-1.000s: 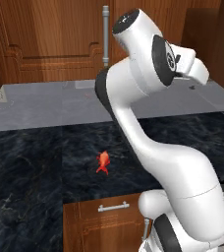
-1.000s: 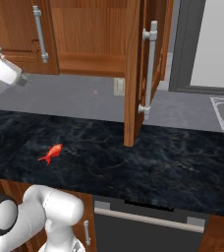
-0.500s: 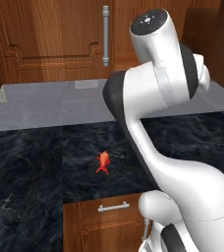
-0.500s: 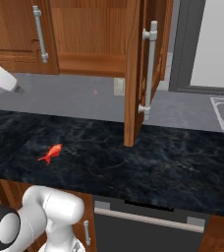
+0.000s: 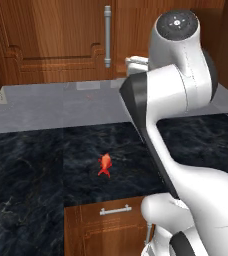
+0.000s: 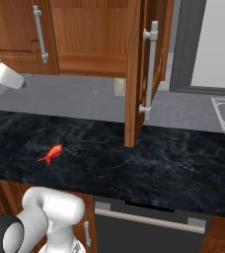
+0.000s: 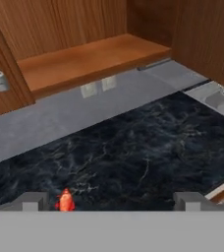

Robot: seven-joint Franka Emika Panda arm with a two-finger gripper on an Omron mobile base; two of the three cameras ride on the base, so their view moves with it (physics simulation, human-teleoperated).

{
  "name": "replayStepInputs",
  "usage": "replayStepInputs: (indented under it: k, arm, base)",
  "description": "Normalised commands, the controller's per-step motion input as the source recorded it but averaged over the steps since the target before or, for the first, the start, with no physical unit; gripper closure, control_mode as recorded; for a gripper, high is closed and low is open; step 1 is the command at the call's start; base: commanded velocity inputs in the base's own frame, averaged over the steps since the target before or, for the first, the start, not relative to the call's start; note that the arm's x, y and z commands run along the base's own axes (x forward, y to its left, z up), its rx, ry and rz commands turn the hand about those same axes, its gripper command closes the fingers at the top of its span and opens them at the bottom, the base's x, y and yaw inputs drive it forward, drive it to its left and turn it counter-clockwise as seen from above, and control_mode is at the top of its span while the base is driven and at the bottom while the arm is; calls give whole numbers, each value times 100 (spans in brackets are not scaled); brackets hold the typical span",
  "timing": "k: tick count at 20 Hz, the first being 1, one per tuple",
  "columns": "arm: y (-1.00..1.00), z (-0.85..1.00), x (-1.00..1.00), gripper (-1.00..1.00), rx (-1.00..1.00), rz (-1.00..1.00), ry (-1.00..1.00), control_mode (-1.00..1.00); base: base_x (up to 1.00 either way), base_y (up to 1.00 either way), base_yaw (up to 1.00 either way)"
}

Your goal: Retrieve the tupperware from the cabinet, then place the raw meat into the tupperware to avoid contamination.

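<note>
Nearest the base, on the dark marble counter (image 6: 173, 163), the raw meat (image 5: 105, 164) is lying untouched. Above it the gripper (image 7: 111, 199) is hanging wide apart, carrying nothing. Beyond, the cabinet (image 6: 92, 34) is standing with its door (image 6: 135, 74) open; the tupperware cannot be made out on the shelf (image 7: 84, 61). Advance the hand level, clear of the door's edge.

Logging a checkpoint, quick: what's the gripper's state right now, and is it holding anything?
Gripper: open and empty, fingertips wide apart above the dark counter; the raw meat lies on the counter by one fingertip, not gripped.
</note>
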Motion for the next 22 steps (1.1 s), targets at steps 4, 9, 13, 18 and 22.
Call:
replayStepInputs:
  k: [4,9,13,18,22]
  arm:
    - [1,55,21,-100,6,23,0,-100]
    - [15,52,7,-100,-6,19,1,-100]
    - [44,19,0,-100,-8,12,-2,-100]
    - [37,-4,18,-100,-3,0,-2,-100]
    - [5,0,42,-100,-2,0,0,-100]
  base:
    - [0,0,0]
    - [0,0,0]
    - [0,0,0]
    - [0,0,0]
    - [0,0,0]
